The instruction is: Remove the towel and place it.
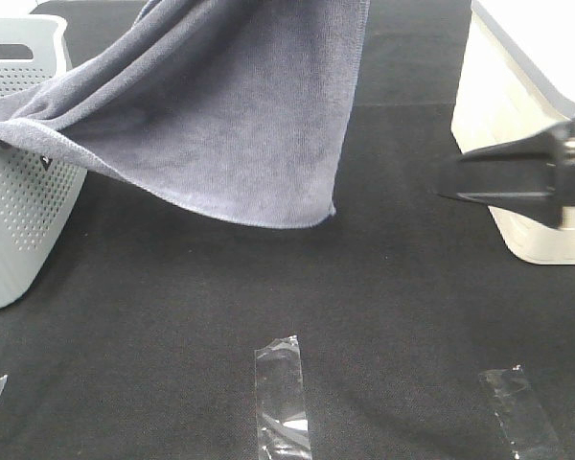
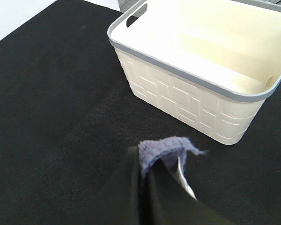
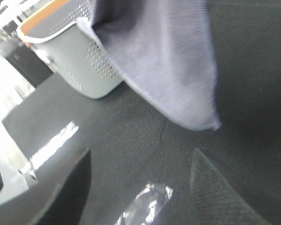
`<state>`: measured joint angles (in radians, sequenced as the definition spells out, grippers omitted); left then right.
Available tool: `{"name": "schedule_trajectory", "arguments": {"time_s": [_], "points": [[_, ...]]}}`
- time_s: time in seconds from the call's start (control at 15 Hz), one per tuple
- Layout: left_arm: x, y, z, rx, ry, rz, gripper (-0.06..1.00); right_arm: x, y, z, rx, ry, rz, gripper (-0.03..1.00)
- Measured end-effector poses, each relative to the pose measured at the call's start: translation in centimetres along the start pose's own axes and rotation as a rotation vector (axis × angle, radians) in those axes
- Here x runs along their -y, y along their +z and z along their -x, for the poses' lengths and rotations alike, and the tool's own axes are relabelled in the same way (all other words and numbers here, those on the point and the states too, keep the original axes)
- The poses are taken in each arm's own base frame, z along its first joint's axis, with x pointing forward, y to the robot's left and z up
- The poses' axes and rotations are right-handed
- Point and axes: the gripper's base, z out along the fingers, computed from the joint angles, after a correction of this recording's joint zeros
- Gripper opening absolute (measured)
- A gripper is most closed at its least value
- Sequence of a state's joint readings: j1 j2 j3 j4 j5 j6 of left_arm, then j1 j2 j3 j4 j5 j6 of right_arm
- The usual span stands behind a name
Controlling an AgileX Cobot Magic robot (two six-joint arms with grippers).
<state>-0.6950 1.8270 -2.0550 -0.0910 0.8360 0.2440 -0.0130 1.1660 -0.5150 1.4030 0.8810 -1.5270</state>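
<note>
The slate grey-blue towel [image 1: 230,125] hangs in the air over the black table. One end still trails over the rim of the grey perforated basket [image 1: 19,220] at the left, and its lower corner dangles near the middle. In the left wrist view my left gripper [image 2: 161,161] is shut on a bunched corner of the towel [image 2: 164,146]; in the exterior high view it is above the frame. My right gripper [image 1: 448,177] is at the right, open, apart from the towel. In the right wrist view its fingers [image 3: 70,187] stand wide with nothing between them, facing the hanging towel [image 3: 164,61].
A cream basket [image 1: 517,125] with a grey rim [image 2: 187,75] stands at the back right, nothing in it. The grey basket [image 3: 79,65] is at the left edge. Clear tape strips [image 1: 283,398] [image 1: 517,407] lie on the black table near its front.
</note>
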Motion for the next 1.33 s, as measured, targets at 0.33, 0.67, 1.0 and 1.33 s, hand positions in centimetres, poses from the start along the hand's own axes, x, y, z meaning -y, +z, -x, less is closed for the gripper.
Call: {"name": "schedule_trajectory", "arguments": {"time_s": [0.33, 0.67, 1.0, 1.33], "points": [[0.0, 0.0, 0.0, 0.0, -0.001, -0.001, 0.0, 3.7, 3.4, -0.7, 0.072, 0.053, 0.022, 0.59], [0.0, 0.0, 0.0, 0.001, -0.001, 0.0, 0.0, 4.7, 8.3, -2.7, -0.06, -0.124, 0.065, 0.59], [0.0, 0.0, 0.0, 0.002, -0.001, 0.0, 0.0, 7.9, 11.4, -2.1, -0.073, -0.114, 0.094, 0.67], [0.0, 0.0, 0.2, 0.022, -0.001, 0.005, 0.0, 9.5, 13.3, -0.4, -0.015, -0.151, 0.155, 0.68]]}}
